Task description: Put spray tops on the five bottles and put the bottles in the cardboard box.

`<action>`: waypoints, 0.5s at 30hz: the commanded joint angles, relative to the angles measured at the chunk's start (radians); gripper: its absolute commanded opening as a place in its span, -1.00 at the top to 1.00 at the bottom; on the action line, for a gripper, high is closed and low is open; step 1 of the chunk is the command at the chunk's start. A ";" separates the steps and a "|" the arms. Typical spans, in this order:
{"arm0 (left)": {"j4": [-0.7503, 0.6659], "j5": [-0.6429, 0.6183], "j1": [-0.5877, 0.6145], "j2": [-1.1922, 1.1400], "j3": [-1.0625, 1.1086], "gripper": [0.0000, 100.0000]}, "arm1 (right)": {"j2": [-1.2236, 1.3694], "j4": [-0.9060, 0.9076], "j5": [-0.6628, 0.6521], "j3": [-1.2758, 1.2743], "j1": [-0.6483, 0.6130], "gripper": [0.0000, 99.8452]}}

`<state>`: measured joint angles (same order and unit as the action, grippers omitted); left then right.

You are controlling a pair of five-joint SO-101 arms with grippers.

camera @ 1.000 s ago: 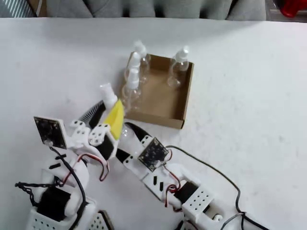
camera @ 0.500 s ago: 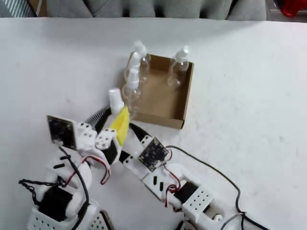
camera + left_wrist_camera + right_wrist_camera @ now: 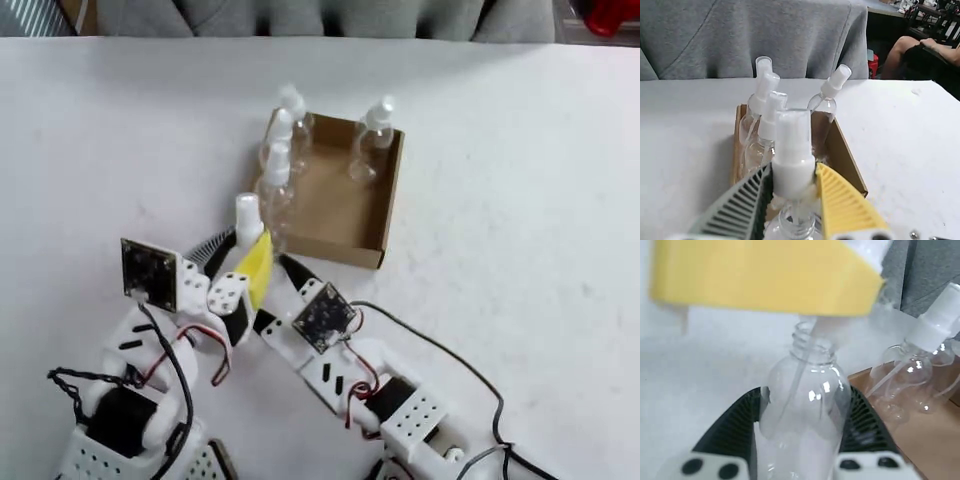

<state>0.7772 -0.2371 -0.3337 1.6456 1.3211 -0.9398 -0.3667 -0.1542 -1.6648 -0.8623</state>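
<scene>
Capping of the fifth bottle. Over the last second the left pincer (image 3: 791, 186), clenched on the spray top (image 3: 792, 150), has shifted slightly and now holds the top above the bottle (image 3: 805, 405), dip tube already in the neck. Seating it appears to remain. The right pincer (image 3: 801, 432) grips that bottle upright just before the cardboard box (image 3: 393, 190), which holds four capped bottles (image 3: 372, 135).
</scene>
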 commanded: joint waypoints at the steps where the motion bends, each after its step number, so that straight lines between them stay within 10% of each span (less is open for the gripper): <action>1: 0.002 0.014 -0.012 0.012 -0.012 0.95 | -0.024 -0.027 -0.008 0.014 0.030 0.97; 7: -0.029 0.014 -0.024 0.013 -0.009 0.86 | -0.148 0.028 0.000 -0.003 0.071 0.97; 15: 0.040 0.011 -0.022 0.013 -0.005 0.16 | -0.229 0.116 0.000 -0.009 0.050 0.97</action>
<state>0.7848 -0.2325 -0.3460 1.6533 1.3226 -1.1393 -0.2547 -0.1542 -1.6663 -0.8132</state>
